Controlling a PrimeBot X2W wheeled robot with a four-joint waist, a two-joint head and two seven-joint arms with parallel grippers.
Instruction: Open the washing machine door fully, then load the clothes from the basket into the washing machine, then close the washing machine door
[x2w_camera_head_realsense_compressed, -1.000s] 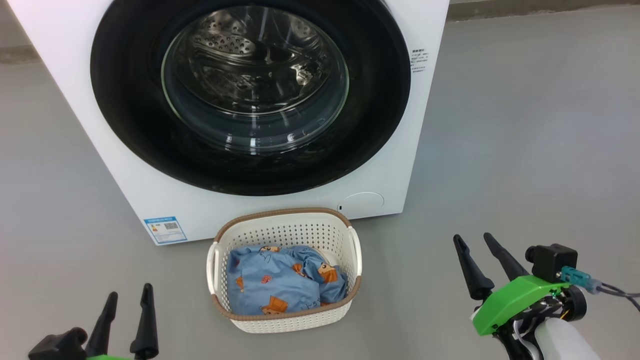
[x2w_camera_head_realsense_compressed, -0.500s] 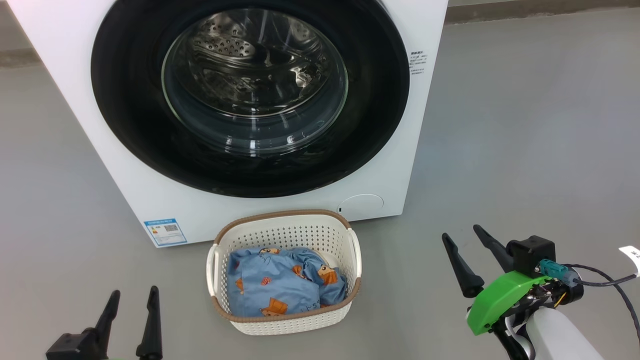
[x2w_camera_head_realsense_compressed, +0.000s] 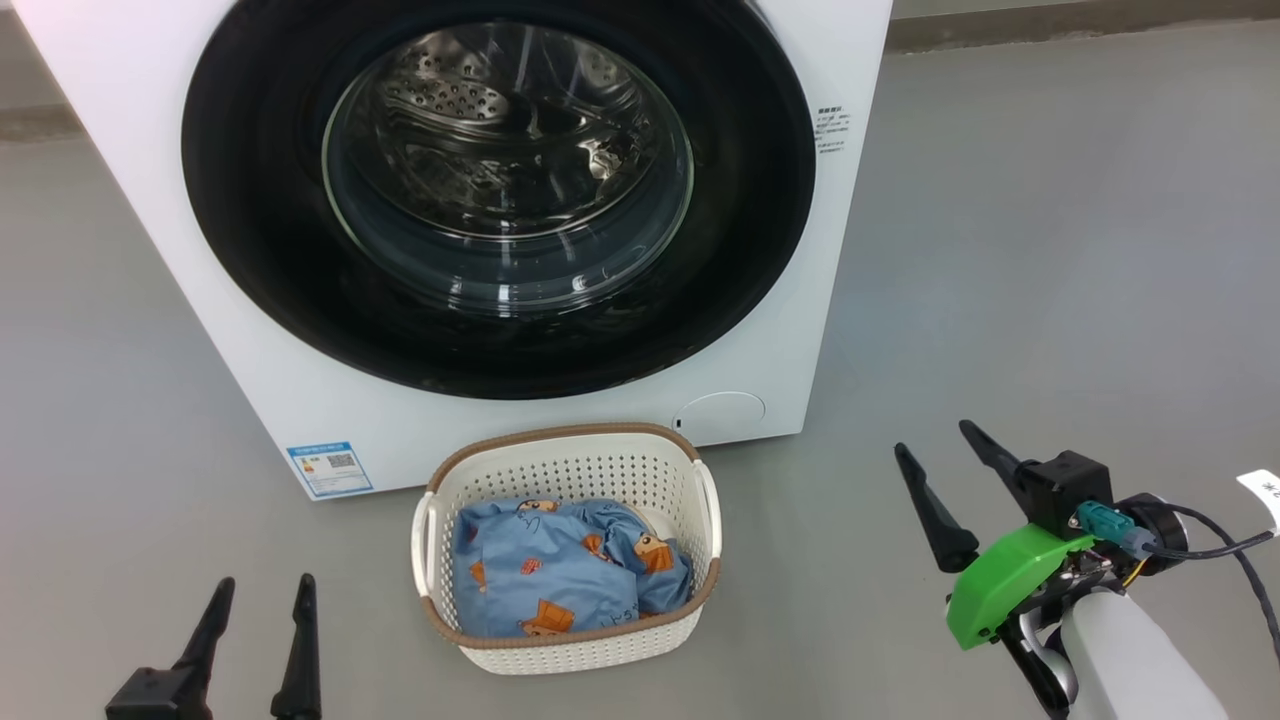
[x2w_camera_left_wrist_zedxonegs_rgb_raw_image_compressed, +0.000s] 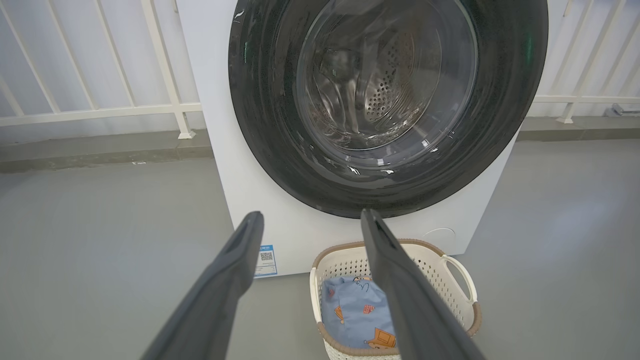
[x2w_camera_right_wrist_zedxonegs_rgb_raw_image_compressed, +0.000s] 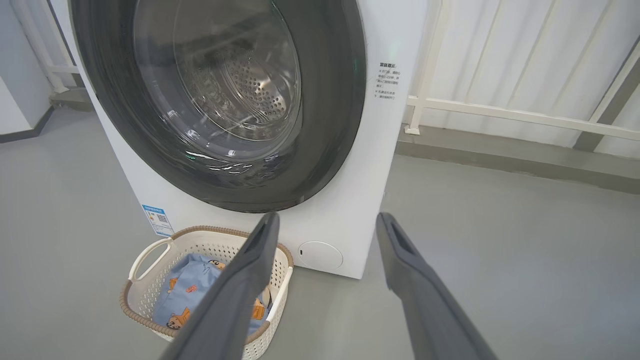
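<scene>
Clothes (x2w_camera_head_realsense_compressed: 545, 585) heaped in basket (x2w_camera_head_realsense_compressed: 572, 470); washing machine door (x2w_camera_head_realsense_compressed: 250, 230) closed; both arms' jaws apart.

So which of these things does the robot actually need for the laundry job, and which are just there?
Needed: washing machine, its closed door, basket, clothes inside it, open left pincer, open right pincer.
Just there: blue sticker, round filter cap, white railing behind the machine.
</scene>
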